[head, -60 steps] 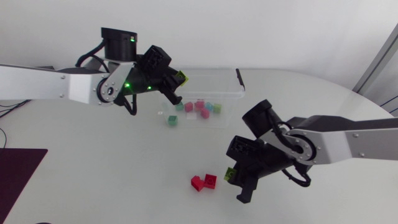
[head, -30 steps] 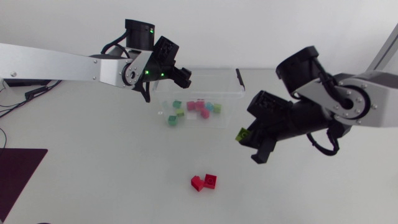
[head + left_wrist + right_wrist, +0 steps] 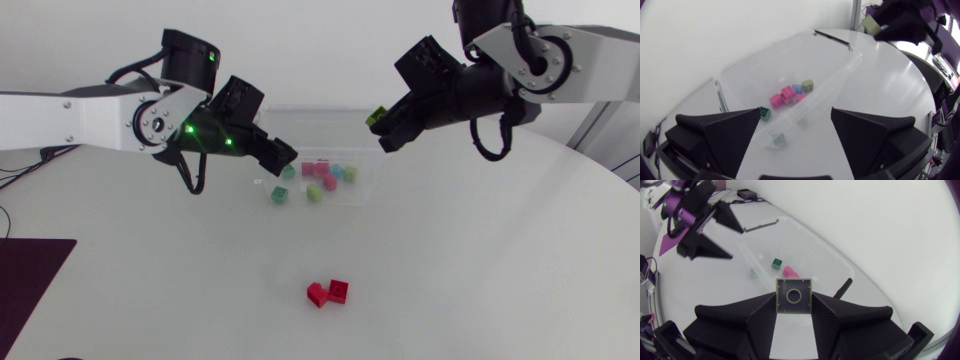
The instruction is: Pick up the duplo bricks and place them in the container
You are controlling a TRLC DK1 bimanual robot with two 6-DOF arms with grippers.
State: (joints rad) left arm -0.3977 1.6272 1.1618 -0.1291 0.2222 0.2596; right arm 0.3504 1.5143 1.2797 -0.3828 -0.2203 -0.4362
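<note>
While the right arm's jaws pinched a lime-green brick [image 3: 377, 117] above the right end of the clear container [image 3: 340, 112], the left arm's jaws stood spread wide at its left end. Pink, green and blue bricks [image 3: 322, 172] lay inside — two red bricks [image 3: 328, 292] sat on the tabletop [image 3: 480, 280], well apart from it.

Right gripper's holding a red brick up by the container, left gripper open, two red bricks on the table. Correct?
Not quite. The brick in the right gripper is yellow-green, not red; the right wrist view shows it clamped between the fingers. The rest holds: it is up by the container, the left gripper is open, and two red bricks lie on the table.
</note>
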